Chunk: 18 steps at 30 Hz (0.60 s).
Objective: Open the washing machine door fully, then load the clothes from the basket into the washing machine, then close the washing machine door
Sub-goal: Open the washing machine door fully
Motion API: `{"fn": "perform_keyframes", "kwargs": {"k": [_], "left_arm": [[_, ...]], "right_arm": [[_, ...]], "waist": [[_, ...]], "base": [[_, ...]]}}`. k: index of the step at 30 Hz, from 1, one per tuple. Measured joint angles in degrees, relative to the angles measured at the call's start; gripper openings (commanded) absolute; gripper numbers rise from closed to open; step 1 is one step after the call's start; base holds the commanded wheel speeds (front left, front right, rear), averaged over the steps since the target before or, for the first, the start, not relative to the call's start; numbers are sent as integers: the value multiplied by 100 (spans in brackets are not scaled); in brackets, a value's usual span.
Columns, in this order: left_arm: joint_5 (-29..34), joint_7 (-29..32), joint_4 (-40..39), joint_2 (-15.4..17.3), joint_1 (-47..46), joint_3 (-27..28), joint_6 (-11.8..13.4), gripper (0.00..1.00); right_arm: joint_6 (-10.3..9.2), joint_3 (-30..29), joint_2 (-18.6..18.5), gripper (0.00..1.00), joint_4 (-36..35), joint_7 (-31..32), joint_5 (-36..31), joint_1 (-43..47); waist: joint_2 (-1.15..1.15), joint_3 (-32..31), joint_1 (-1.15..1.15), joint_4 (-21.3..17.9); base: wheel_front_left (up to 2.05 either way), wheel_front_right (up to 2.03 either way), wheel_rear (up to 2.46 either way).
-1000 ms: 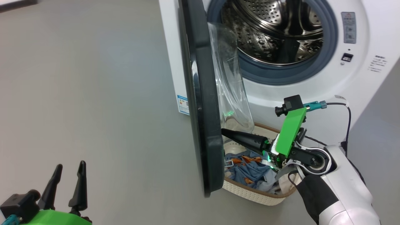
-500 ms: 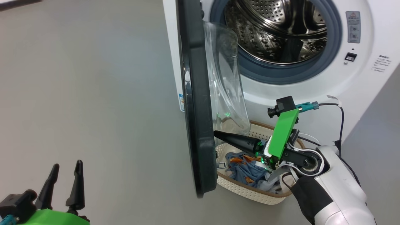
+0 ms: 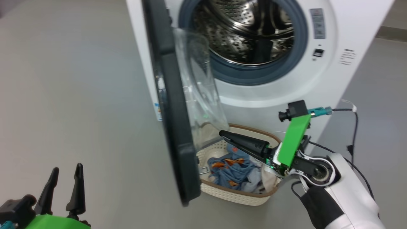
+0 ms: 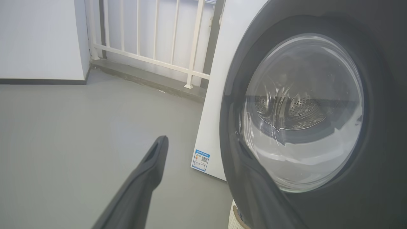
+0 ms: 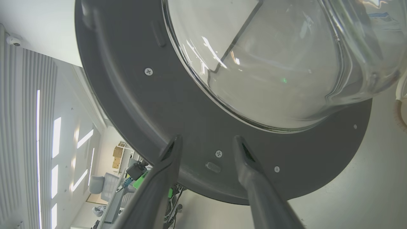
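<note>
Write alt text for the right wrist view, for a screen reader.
The right end effector, its two dark fingers spread with nothing between them, points at the grey inner rim of the open washing machine door, just under its bulging clear glass window in this view. A bright room shows past the door's edge.

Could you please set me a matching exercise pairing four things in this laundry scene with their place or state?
1. washing machine door
2. clothes
3. left claw
4. right claw

A. heaped in the basket
B. open, above grey floor
C. swung out from the washer
D. open, facing the door's inner side

Pairs: 1-C, 2-A, 3-B, 4-D
</note>
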Motion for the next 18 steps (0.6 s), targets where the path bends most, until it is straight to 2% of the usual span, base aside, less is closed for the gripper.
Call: {"fn": "perform_keyframes", "kwargs": {"k": [18], "left_arm": [[51,0,-224,-90,324,289,0,100]], "right_arm": [[0,-248,-423,100,-1653,-1741,-1853,1245]], "waist": [[0,-64,0,-1138]], "base": [[0,0,0]]}}
